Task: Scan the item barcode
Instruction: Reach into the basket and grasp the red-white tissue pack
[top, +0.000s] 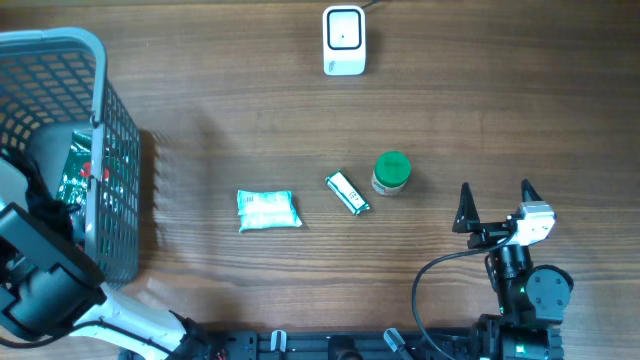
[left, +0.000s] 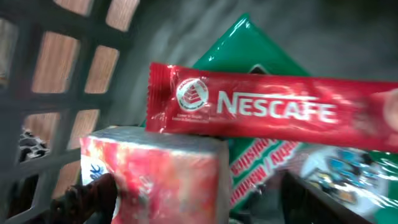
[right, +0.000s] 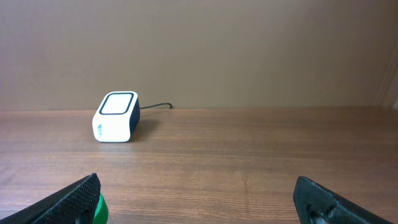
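My left gripper (left: 205, 199) is down inside the grey basket (top: 60, 45). Its jaws stand on either side of a red and white pack (left: 155, 174): the left finger (left: 93, 196) touches the pack, while the right finger (left: 317, 199) is still apart from it. A red Nescafe stick (left: 267, 112) lies across the pack's top, over a green packet (left: 261, 62). The white barcode scanner (top: 344, 40) stands at the table's far edge, and the right wrist view also shows the scanner (right: 115, 116). My right gripper (top: 495, 205) hovers open and holds nothing near the front right.
On the table lie a mint-green pack (top: 268, 210), a small wrapped stick (top: 347, 192) and a green-lidded jar (top: 391, 172). The jar's lid (right: 93, 208) shows beside my right gripper's left finger. The basket's mesh wall (left: 62, 74) stands close on the left.
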